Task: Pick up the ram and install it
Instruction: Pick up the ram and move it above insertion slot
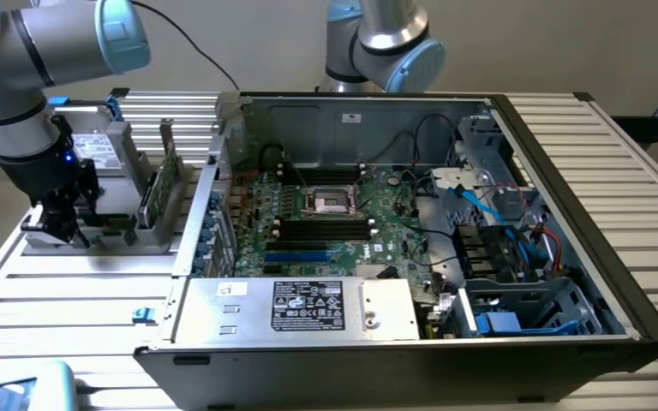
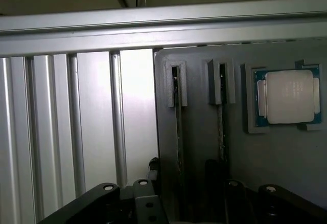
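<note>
Grey holder (image 2: pixel 199 147) keeps the ram (image 2: pixel 178 132) on edge, outside the case (image 1: pixel 363 372). The gripper (image 1: pixel 58 231) hovers over it, jaws apart and empty; the pick-up looks not yet begun. Grasping, I judge, calls for centring the jaws squarely across that thin edge.
</note>
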Tool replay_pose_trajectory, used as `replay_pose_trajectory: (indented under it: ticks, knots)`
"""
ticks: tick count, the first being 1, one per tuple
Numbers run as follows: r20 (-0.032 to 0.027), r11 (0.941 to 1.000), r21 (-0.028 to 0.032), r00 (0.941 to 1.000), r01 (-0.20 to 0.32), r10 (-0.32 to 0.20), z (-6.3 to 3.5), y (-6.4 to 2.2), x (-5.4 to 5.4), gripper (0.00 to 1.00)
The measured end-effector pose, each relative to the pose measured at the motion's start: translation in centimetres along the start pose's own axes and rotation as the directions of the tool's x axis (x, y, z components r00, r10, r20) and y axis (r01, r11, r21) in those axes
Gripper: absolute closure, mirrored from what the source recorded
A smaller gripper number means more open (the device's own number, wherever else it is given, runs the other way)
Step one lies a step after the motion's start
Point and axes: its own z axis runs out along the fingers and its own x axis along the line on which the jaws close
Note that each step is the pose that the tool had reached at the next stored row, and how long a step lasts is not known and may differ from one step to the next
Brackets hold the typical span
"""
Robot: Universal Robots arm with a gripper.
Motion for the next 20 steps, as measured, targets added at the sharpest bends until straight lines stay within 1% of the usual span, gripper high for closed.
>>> replay_pose_trajectory:
  ticks: [3, 4, 5, 6, 9, 10, 11, 14, 16, 20]
  knots:
    - [0.0002, 1.0, 0.0003, 1.0, 0.0, 0.0, 0.02, -0.01, 0.0, 0.52]
    - [0.0002, 1.0, 0.0003, 1.0, 0.0, 0.0, 0.02, -0.02, 0.0, 0.54]
    - [0.0001, 1.0, 0.0002, 1.0, 0.0, 0.0, 0.02, -0.02, 0.0, 0.6]
    - [0.0, 1.0, 0.0001, 1.0, 0.0, 0.0, 0.01, -0.03, 0.0, 0.6]
    - [-0.0001, 1.0, 0.0001, 1.0, 0.0, 0.0, 0.01, -0.06, 0.0, 0.78]
    - [-0.0002, 1.0, 0.0001, 1.0, 0.0, 0.0, 0.01, -0.07, 0.0, 0.78]
    - [-0.0002, 1.0, 0.0, 1.0, 0.0, 0.0, 0.01, -0.06, 0.0, 0.84]
    - [-0.0001, 1.0, 0.0003, 1.0, 0.0, 0.0, -0.03, -0.07, 0.0, 0.85]
    - [-0.0004, 1.0, 0.0002, 1.0, 0.0, 0.0, -0.32, -0.06, 0.0, 0.85]
    - [-0.0015, 1.0, 0.0005, 1.0, 0.0, 0.0, -1.94, 0.01, 0.0, 0.85]
